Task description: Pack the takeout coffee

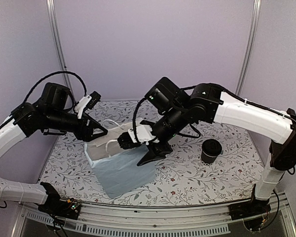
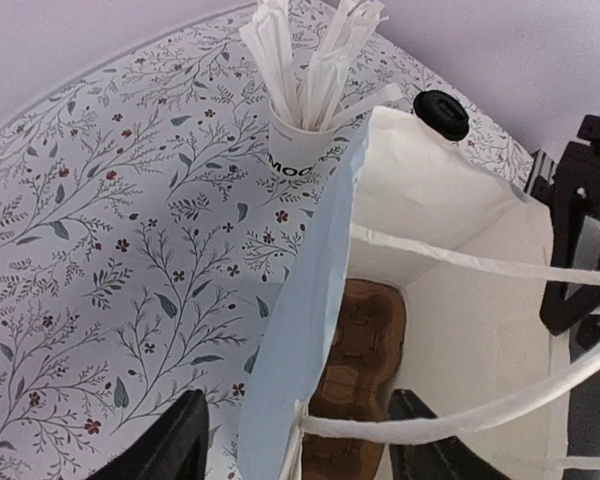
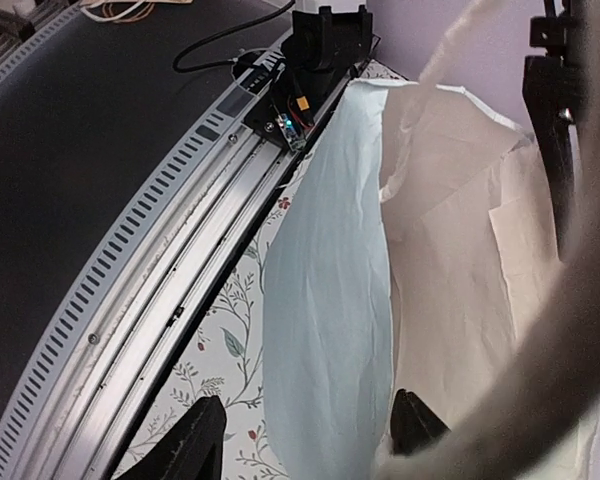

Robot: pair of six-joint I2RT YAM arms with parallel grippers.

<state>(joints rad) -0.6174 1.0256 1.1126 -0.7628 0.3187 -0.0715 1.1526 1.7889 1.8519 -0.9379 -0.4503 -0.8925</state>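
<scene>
A: Status, left to right?
B: Left pincer is at the left rim of the bag. Fingers apart, pale blue side wall in the gap, neither finger pressing on it.
A: Anything beside it?
B: Stick cup on the worktop, just outside that same wall. White, upright, full of wrapped sticks.
A: Bag itself?
B: White paper with pale blue sides, mid-worktop, mouth open. Handles cross the mouth. Brown card lies at the bottom inside. Can't tell what it is.
A: Right side?
B: Right pincer is at the bag's right side, coming in from above. Fingers apart too, blue wall between them. One finger sits close to the paper; can't tell if it touches. Not clamped on it. That wrist view also shows the rail along the near worktop edge.
A: And the coffee?
B: Cup is black and upright on the worktop, right of the bag and apart from it. The left wrist view catches its dark top just past the bag's far rim. Neither pincer is on it. Not in the bag yet.
</scene>
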